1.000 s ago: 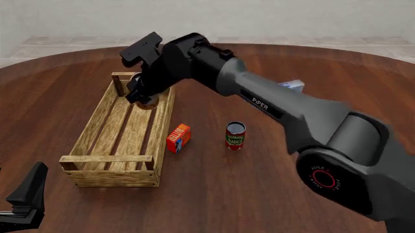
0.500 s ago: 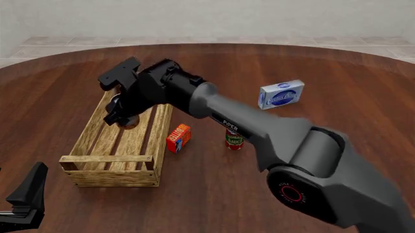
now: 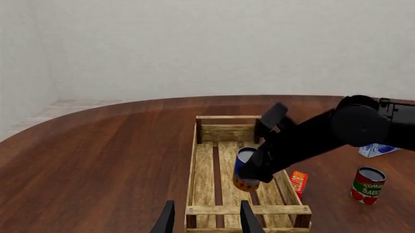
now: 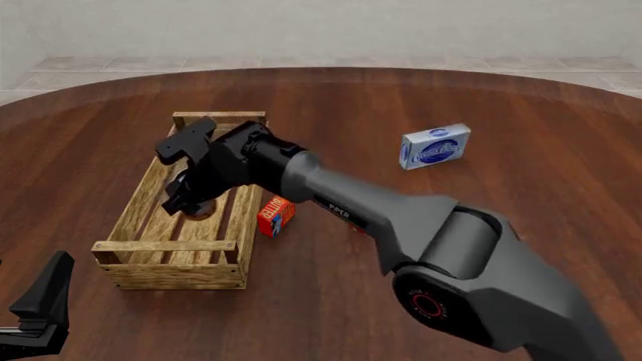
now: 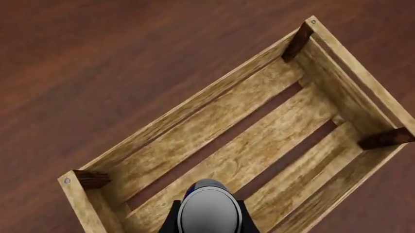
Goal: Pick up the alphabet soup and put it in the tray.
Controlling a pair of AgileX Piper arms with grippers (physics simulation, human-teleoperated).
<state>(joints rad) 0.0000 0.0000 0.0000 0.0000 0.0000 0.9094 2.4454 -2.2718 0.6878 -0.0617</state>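
Blue-labelled tin with an orange band at its foot, the alphabet soup hangs clamped in the right claw, its grey lid facing the right wrist camera and the dark fingers pressed to either side of it. It sits over the middle of the tray, inside the line of the tray's long walls; from the left wrist view its base looks level with or just below the top rails, though I cannot tell whether it touches the slats. The can is tilted a little, likely because the arm reaches across at a slant from the tray's right side.

Holding it over the centre slats rather than near a wall makes sense: a release here should leave it inside the tray without catching a rail or a corner post. A tilted can may topple or roll when let go, so lowering it further first seems wise.

Just beside the tray's right wall lies an orange butter box, and beyond that a red-and-green tomato sauce can stands upright, mostly hidden by the arm in the front view. Well off to the tray's far right rests a blue-and-white carton.

The left claw, fingers apart and holding nothing, idles on the desk side nearest the tray's short end.
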